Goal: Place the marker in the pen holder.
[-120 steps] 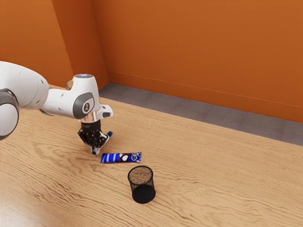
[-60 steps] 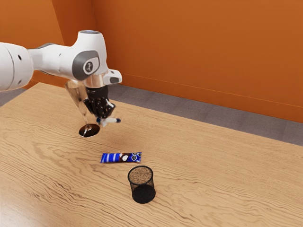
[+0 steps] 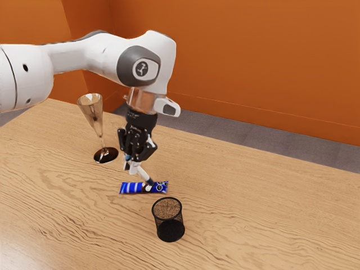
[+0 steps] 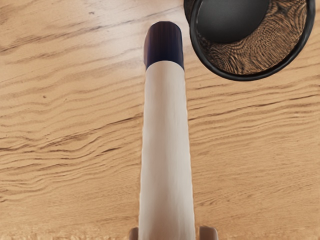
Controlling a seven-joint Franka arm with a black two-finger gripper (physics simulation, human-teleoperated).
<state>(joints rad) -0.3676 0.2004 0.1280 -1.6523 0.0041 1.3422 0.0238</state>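
Fingers (image 3: 126,165) clamped on the white marker (image 3: 143,173), tilted above the desk (image 3: 73,208), dark end lower; mesh pen holder (image 3: 170,229) upright near the blue packet (image 3: 132,188).

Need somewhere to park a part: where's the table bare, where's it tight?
Widest on the table: exterior view's right, from the blue packet and pen holder outward. Also lower left, below the glass, left of the packet and holder. Tight: between packet and holder, and around the gripper with its marker.
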